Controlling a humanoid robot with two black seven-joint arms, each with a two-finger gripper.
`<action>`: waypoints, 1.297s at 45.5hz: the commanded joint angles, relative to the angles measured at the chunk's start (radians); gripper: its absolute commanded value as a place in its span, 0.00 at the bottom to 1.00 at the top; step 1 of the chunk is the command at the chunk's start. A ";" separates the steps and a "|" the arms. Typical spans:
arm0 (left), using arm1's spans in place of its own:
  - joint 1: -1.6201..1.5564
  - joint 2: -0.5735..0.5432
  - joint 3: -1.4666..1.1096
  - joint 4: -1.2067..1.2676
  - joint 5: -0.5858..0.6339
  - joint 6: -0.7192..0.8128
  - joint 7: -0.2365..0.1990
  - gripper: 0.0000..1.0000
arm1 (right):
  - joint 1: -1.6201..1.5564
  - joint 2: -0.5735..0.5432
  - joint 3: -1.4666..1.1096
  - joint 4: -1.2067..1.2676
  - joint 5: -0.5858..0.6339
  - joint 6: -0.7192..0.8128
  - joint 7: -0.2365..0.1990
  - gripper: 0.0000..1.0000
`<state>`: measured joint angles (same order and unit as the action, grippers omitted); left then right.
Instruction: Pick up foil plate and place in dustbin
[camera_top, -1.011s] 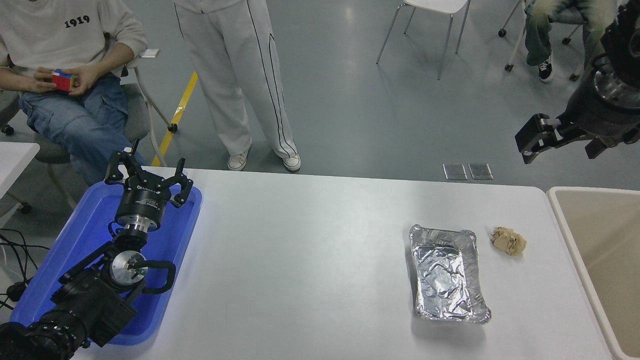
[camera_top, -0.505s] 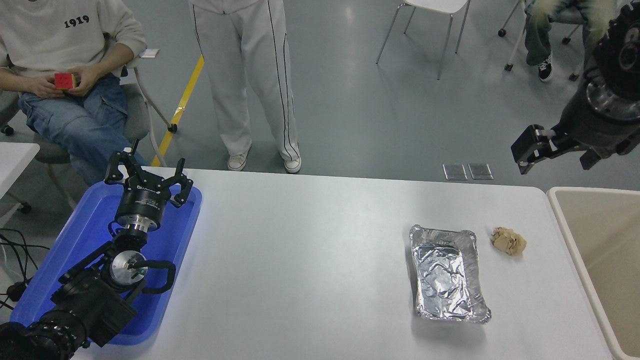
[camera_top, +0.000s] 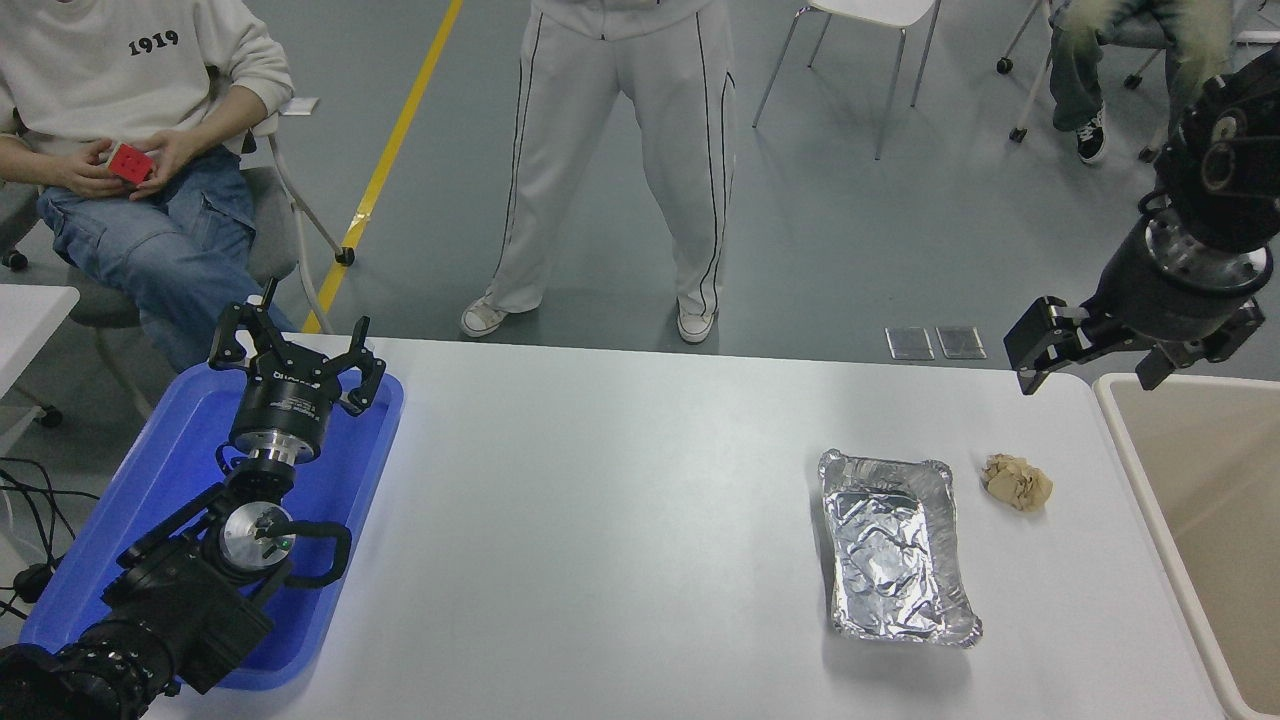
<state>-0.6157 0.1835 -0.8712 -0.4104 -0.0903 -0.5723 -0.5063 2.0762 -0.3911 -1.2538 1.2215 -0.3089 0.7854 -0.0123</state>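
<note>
The right gripper (camera_top: 1095, 345) has come down and a little to the left since a second ago. It now hangs above the table's (camera_top: 620, 520) far right corner, close to the dustbin's (camera_top: 1135, 470) far rim. Its fingers are spread wide and hold nothing.

The foil plate (camera_top: 893, 547) lies flat on the table, nearer than the gripper and well apart from it. It has not moved. A small crumpled paper ball (camera_top: 1017, 482) sits just to the right of the plate's far end, also where it was.

The dustbin stands at the right edge of the table.

The standing person (camera_top: 620, 150) has stepped to the right.

The left gripper (camera_top: 297, 352) is parked over the blue tray (camera_top: 170, 470), fingers wide.
</note>
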 joint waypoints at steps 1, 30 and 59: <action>0.001 0.001 0.000 -0.001 0.000 0.000 0.000 1.00 | -0.068 -0.012 0.042 0.001 0.002 0.000 0.000 1.00; 0.001 0.001 0.000 -0.001 0.000 0.000 0.000 1.00 | -0.363 -0.014 0.168 0.003 -0.013 -0.314 0.000 1.00; 0.001 0.001 0.000 -0.002 0.000 0.000 0.002 1.00 | -0.686 0.009 0.247 -0.175 -0.004 -0.505 -0.003 1.00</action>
<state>-0.6151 0.1841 -0.8713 -0.4122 -0.0906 -0.5722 -0.5060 1.5259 -0.3966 -1.0264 1.1559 -0.3239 0.3248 -0.0138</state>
